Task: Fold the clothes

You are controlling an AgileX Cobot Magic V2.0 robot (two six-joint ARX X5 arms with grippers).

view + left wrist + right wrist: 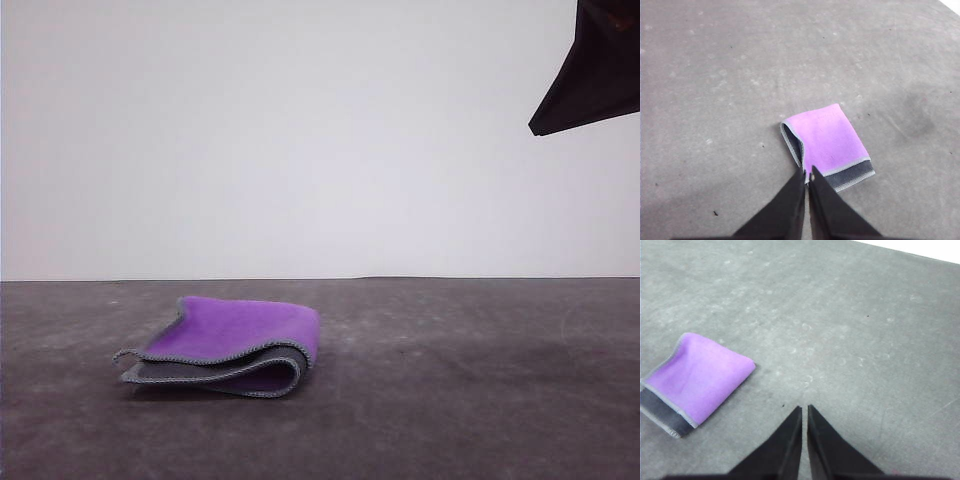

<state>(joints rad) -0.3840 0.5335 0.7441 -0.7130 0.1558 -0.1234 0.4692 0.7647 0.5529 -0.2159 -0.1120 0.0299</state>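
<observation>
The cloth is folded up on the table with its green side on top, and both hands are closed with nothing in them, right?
Almost. The cloth is folded on the table, but its top side is purple, not green, as the front view shows. The left hand and the right hand are both closed with nothing in them.
</observation>
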